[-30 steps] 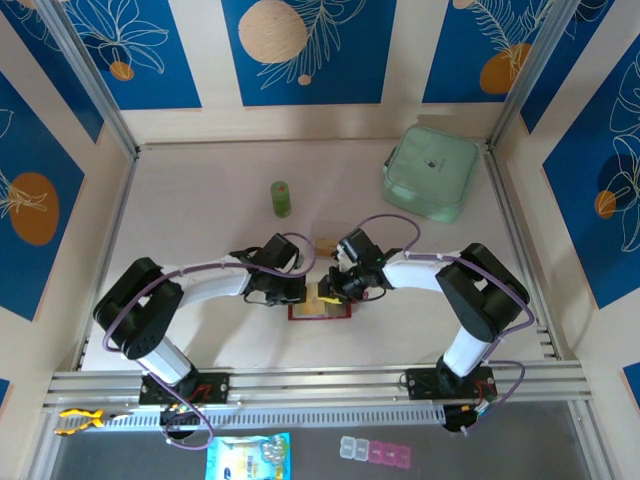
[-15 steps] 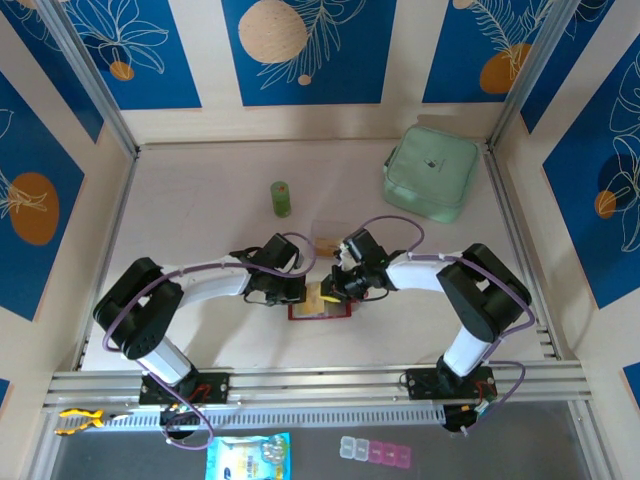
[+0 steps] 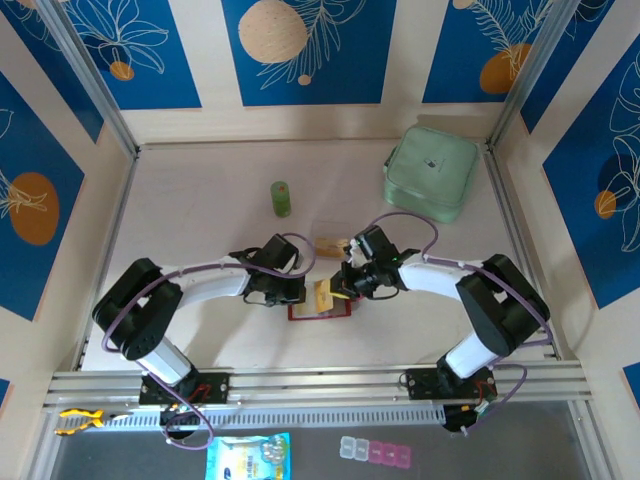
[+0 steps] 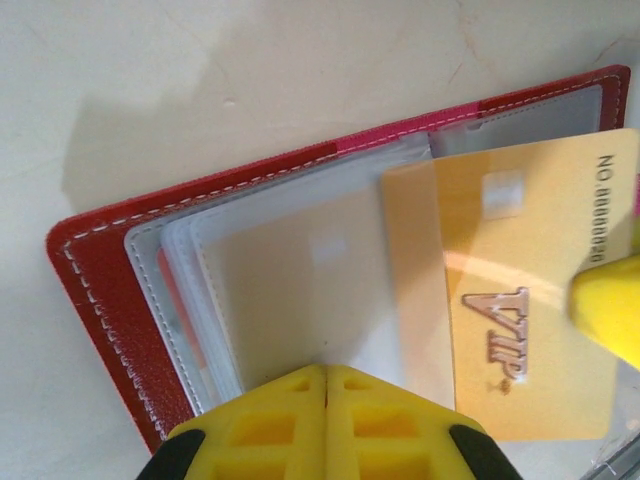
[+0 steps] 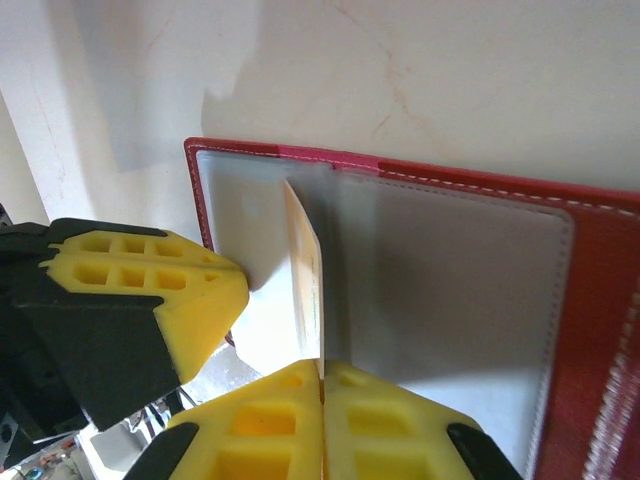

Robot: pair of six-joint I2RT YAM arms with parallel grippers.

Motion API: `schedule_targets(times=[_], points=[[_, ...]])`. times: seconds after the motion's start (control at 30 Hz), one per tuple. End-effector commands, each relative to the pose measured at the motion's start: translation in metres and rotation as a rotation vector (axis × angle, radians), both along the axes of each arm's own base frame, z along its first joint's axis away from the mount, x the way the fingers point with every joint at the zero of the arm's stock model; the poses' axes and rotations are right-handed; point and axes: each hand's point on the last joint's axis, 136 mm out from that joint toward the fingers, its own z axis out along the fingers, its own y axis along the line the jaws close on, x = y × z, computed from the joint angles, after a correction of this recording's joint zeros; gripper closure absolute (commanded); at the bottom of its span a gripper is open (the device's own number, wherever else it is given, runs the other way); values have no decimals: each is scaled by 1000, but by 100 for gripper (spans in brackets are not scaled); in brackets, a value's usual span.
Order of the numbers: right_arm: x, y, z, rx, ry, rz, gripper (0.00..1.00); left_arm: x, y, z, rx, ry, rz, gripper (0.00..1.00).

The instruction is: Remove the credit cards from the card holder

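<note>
The red card holder (image 4: 95,270) lies open on the table, its clear pockets facing up. An orange-yellow credit card (image 4: 520,260) marked VIP sticks partly out of a pocket toward the right. My right gripper (image 5: 322,372) is shut on that card's edge, and the card (image 5: 303,262) stands tilted above the card holder (image 5: 600,330). My left gripper (image 4: 327,372) is shut, its tips pressing on the clear pockets. A pinkish-red card edge (image 4: 175,310) shows through the pockets. From above, both grippers meet over the card holder (image 3: 300,313).
A small clear plastic box (image 3: 330,240) sits just behind the grippers. A green bottle (image 3: 281,198) stands further back on the left. A mint-green pouch (image 3: 430,172) lies at the back right. Metal frame rails border the table.
My right gripper has closed on the orange-yellow card and shifted right, drawing it further out of the pocket. The left gripper has stayed pressed on the holder.
</note>
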Motion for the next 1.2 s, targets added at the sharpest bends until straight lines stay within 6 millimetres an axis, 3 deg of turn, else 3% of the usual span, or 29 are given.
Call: schedule_targets(times=[0.0, 0.37, 0.63, 0.93, 1.0, 1.17], points=[[-7, -17, -2, -61, 1, 4, 93, -9, 11, -7, 43, 20, 8, 96], [2, -27, 36, -93, -187, 118, 95, -5, 7, 4, 12, 1, 18, 93], [14, -36, 63, -197, -461, 430, 96, 5, 8, 24, 10, -66, 31, 87], [54, -48, 89, -381, -725, 805, 100, 5, 29, 30, 33, -96, 71, 85], [71, -54, 93, -466, -746, 851, 100, 5, 35, 31, 35, -100, 85, 85], [98, -48, 103, -483, -796, 943, 100, 1, 48, 28, 38, -94, 114, 84]])
